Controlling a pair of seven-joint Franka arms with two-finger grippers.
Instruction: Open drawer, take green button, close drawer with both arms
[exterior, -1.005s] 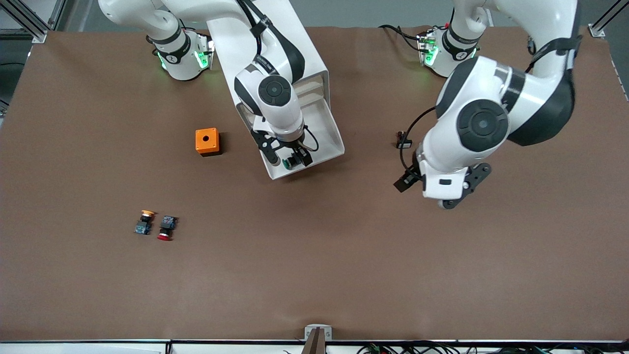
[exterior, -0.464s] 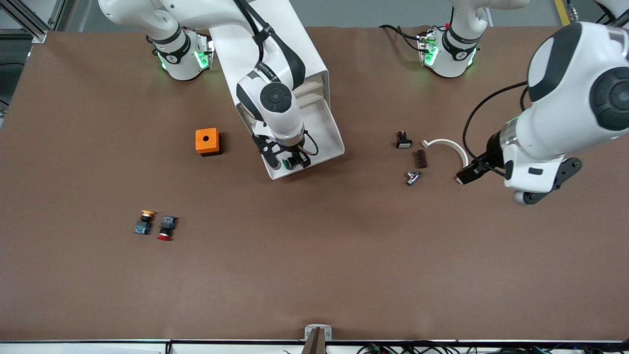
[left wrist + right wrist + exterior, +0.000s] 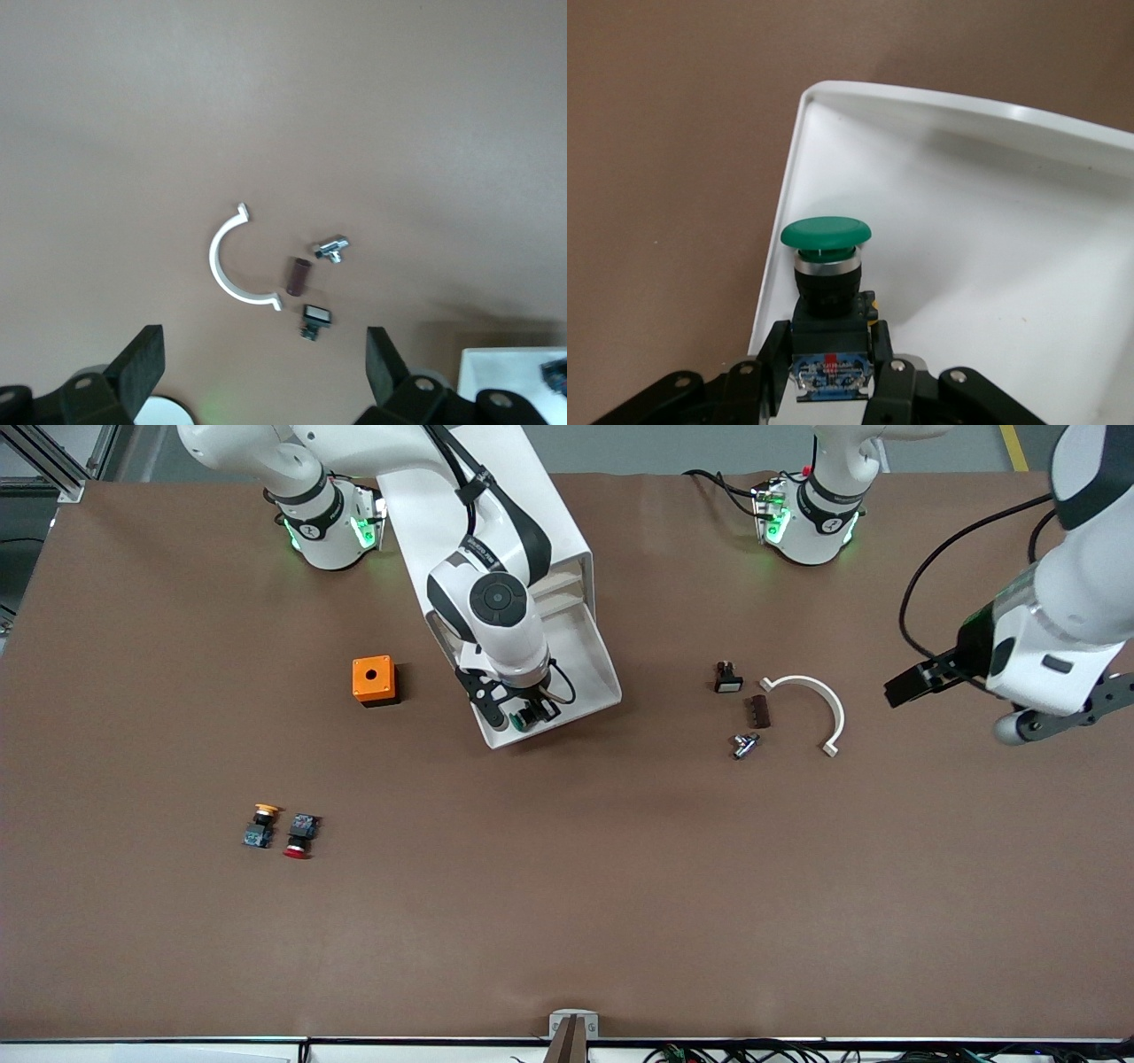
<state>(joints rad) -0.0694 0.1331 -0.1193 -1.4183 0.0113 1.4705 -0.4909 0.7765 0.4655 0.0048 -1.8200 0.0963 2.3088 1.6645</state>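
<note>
The drawer (image 3: 602, 691) stands pulled out of the white cabinet (image 3: 496, 505), nearer the front camera. My right gripper (image 3: 523, 716) is over the drawer's front corner and is shut on the green-capped button (image 3: 521, 721). In the right wrist view the fingers (image 3: 891, 363) clamp the button's (image 3: 826, 266) black body, its cap over the drawer's (image 3: 992, 221) rim. My left gripper (image 3: 912, 682) is open and empty, up over the table toward the left arm's end. Its fingers (image 3: 142, 363) stand wide apart.
An orange box (image 3: 374, 680) sits beside the drawer toward the right arm's end. A yellow-capped button (image 3: 260, 825) and a red-capped button (image 3: 299, 836) lie nearer the camera. A white arc (image 3: 811, 700), a brown piece (image 3: 759, 711), a metal fitting (image 3: 744, 744) and a small black part (image 3: 727, 678) lie toward the left arm's end.
My left arm has swung away toward its end of the table, uncovering the small parts there. My right gripper still holds the button over the drawer's corner.
</note>
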